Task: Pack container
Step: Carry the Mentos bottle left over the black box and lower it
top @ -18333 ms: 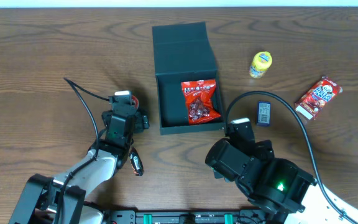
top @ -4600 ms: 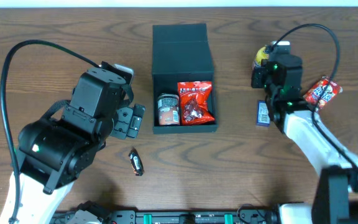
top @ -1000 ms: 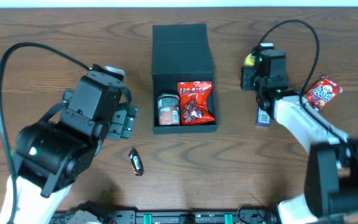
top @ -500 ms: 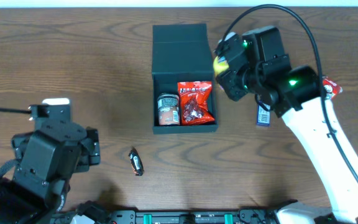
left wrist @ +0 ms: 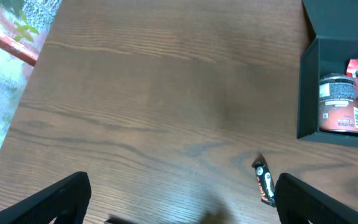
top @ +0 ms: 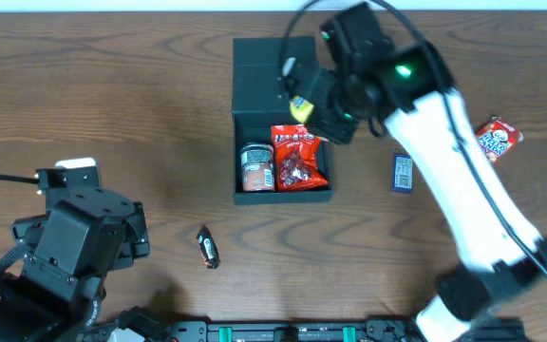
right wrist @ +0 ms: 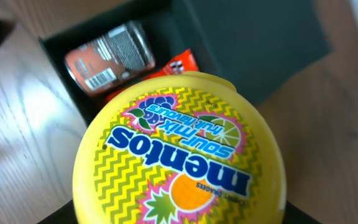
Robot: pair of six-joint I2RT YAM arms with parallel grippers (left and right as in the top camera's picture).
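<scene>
Two fingers of the left tool (left wrist: 182,199) stood wide apart over the worktop (top: 112,95) at lower left. Right of it lay a dark bar (top: 208,247). At centre sat the container (top: 278,62), lid open, holding a brown tub (top: 255,167) and a red bag (top: 300,157). Over its upper right the right tool (top: 304,109) clasped a yellow Mentos tub (right wrist: 179,155). A blue packet (top: 403,173) lay further right

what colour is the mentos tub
The tub is yellow with zigzag lines; right wrist view shows it best.
</scene>
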